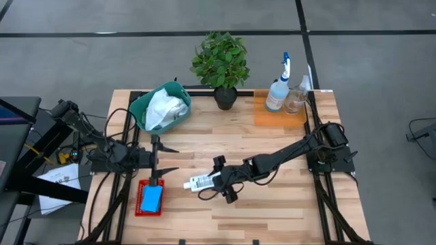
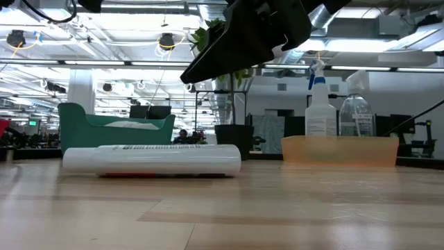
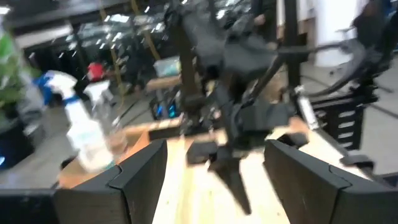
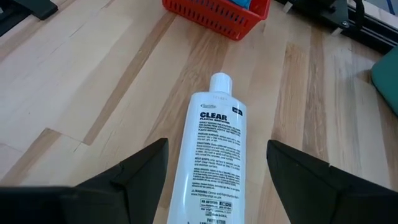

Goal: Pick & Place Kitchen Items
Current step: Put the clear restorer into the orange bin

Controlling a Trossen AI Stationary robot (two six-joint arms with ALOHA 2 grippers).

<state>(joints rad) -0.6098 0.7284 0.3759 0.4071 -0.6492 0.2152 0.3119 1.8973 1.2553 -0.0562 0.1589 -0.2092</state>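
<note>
High view, centre of frame: small white labelled bottle [image 1: 201, 182] lying flat on the wooden table [image 1: 272, 211], cap toward the left. Right gripper [image 1: 223, 182] sits over the bottle's base end, fingers spread wide on either side, not clamped; the right wrist view shows the bottle [image 4: 213, 146] lying in the gap between the two dark fingers [image 4: 134, 171].

Lower left: red basket [image 1: 150, 197] holding a blue sponge [image 1: 151, 198]. Left gripper [image 1: 162, 160] hangs just above it in frame, fingers released, holding nothing.

Upper left of table: teal bin [image 1: 160, 107] with a white cloth [image 1: 163, 109] inside. Upper right: orange tray [image 1: 279, 111] carrying two clear spray bottles, one with a blue trigger [image 1: 278, 86], the other [image 1: 297, 97] beside it. Potted plant [image 1: 221, 62] at the upper centre edge.
</note>
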